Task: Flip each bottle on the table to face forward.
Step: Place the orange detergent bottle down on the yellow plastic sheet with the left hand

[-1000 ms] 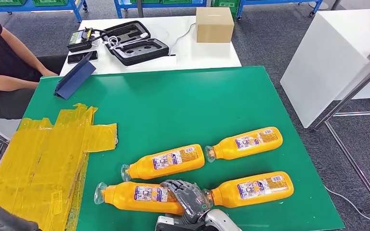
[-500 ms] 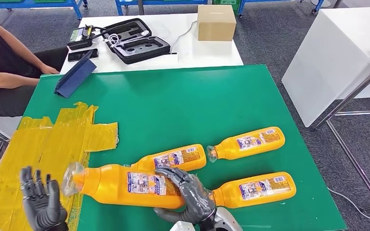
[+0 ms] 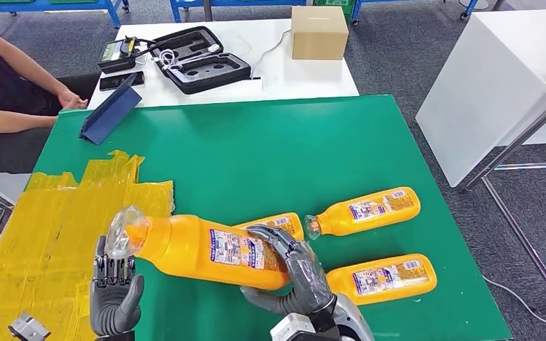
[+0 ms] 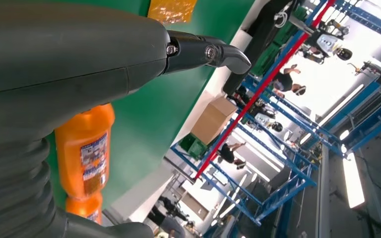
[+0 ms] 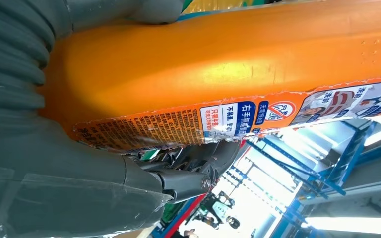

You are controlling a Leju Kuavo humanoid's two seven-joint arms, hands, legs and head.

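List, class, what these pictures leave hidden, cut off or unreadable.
- Middle bottle: head view, mostly hidden behind the lifted bottle.
- Lifted bottle's label: right wrist view, print too small to read.
- Right hand: head view, its palm hidden against the bottle.
- Person: head view, cut off by the edge.

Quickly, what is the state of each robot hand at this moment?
Left robot hand: open, fingers apart, holding nothing, just below the cap end of the lifted bottle.
Right robot hand: grips the lifted orange bottle near its base.
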